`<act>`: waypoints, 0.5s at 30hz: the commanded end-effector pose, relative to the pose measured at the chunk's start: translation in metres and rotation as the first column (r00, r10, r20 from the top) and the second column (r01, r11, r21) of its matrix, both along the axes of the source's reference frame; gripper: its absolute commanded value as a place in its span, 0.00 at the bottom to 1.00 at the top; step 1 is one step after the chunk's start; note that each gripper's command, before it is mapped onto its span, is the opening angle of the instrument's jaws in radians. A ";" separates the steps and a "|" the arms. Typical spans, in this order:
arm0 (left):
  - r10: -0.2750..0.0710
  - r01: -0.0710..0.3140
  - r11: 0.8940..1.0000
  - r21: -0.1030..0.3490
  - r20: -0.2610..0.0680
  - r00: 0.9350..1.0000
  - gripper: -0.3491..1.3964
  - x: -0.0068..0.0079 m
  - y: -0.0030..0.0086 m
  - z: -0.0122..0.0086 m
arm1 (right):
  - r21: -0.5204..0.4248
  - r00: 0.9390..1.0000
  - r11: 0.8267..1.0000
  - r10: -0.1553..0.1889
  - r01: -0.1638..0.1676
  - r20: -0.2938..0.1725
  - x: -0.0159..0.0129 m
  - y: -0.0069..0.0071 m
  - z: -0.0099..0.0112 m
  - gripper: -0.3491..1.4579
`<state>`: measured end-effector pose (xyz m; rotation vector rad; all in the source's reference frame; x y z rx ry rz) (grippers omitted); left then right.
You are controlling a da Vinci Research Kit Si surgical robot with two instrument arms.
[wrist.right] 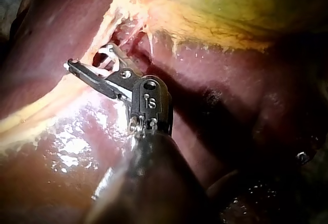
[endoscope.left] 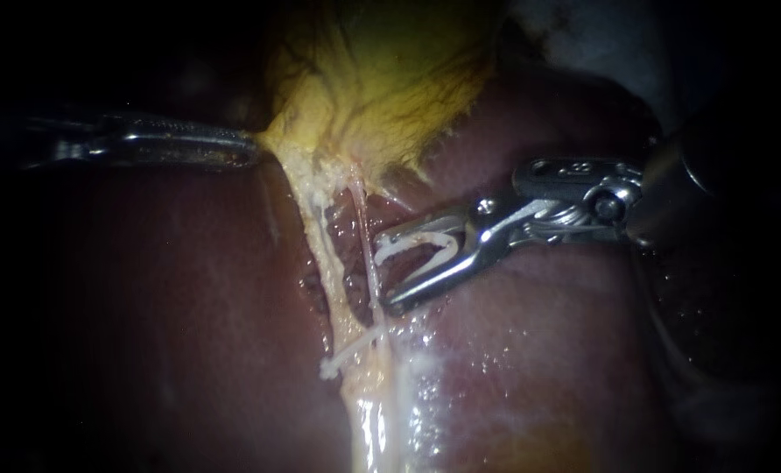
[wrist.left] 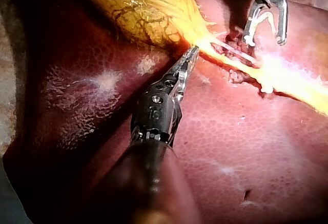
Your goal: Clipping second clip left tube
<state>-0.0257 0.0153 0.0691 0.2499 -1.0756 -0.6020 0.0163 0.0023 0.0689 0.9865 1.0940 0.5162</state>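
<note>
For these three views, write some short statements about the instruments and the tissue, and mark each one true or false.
1. The right instrument holds a white loaded clip between its jaws. True.
2. The left instrument hangs free above the liver. False: its jaws are shut on the edge of the gallbladder.
3. A placed clip already sits across the pale strand, below the right instrument's jaws in the endoscope view. True.
4. The gallbladder is dark red. False: it is yellow; the liver is dark red.
</note>
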 end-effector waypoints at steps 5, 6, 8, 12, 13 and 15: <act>0.000 0.000 1.000 0.000 0.000 1.000 0.00 0.0000 0.0000 0.0000 | 0.003 0.999 1.000 -0.024 0.025 -0.040 0.0008 -0.0008 0.0001 0.52; 0.000 0.000 1.000 0.000 0.000 1.000 0.00 0.0000 0.0000 0.0000 | 0.004 0.998 1.000 -0.028 0.028 -0.049 0.0008 -0.0009 0.0002 0.52; 0.000 0.000 1.000 0.000 0.000 1.000 0.00 0.0000 0.0000 0.0000 | 0.001 0.997 0.999 -0.038 0.038 -0.072 0.0009 -0.0012 0.0007 0.52; 0.000 0.000 1.000 0.000 0.000 1.000 0.00 0.0000 0.0000 0.0000 | 0.022 0.996 0.998 -0.048 0.050 -0.079 0.0012 -0.0023 0.0020 0.52; 0.000 0.000 1.000 0.000 0.000 1.000 0.00 0.0000 0.0000 0.0000 | 0.024 0.996 0.998 -0.051 0.053 -0.078 0.0013 -0.0025 0.0024 0.52; 0.000 0.000 1.000 0.000 0.000 1.000 0.00 0.0000 0.0000 0.0000 | 0.028 0.996 0.998 -0.054 0.056 -0.072 0.0014 -0.0031 0.0032 0.52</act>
